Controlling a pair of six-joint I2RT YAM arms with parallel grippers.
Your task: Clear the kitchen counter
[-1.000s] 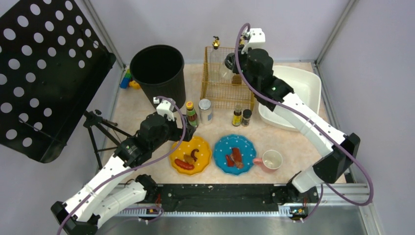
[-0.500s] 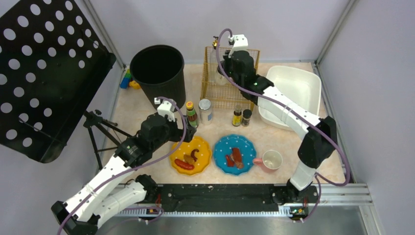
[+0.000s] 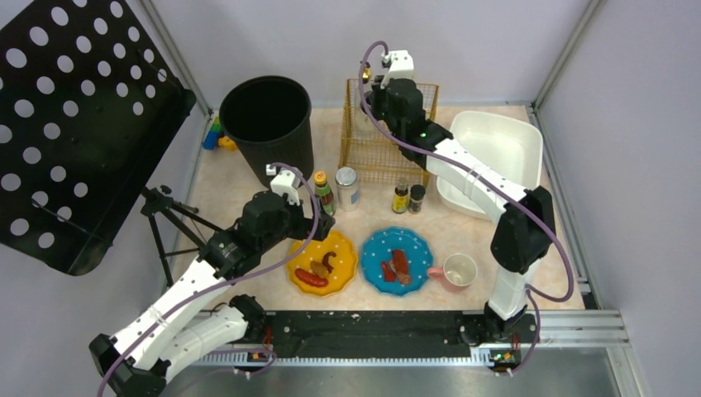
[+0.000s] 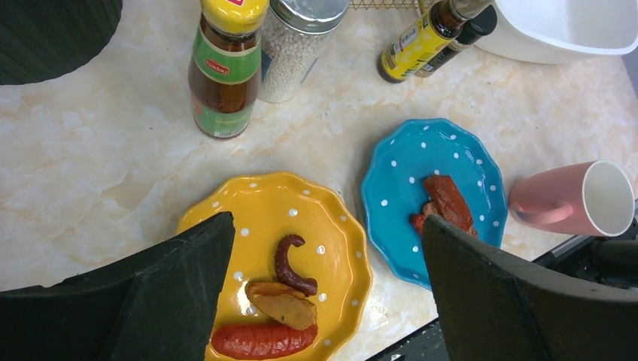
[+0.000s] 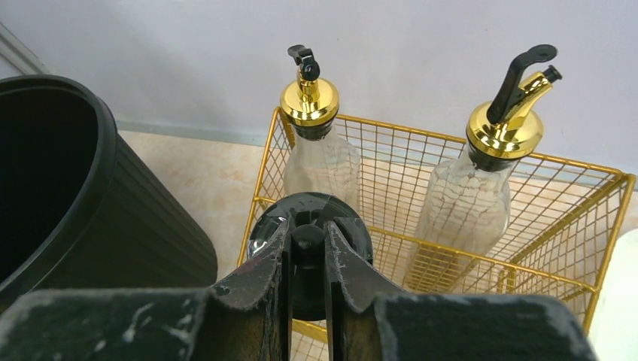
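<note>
Jaws of the right gripper (image 5: 307,242) pinch a black knobbed cap (image 5: 310,204) at the gold basket (image 3: 374,153); left gripper (image 4: 327,229) hangs spread wide over the yellow plate (image 4: 248,195).

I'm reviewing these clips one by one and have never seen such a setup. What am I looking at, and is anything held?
A left arm and a right arm, both robotic, stand at the near edge of a counter. One picture looks down from above; the other two come from a camera on each wrist. On the counter are a yellow plate and a blue plate with food, a mug, a sauce bottle, a jar, small bottles, a bin, a tub and a basket with two spouted bottles. The left hand hangs open above the yellow plate. The right hand is shut on the knob of a black lid at the basket; what lies under it is hidden.
</note>
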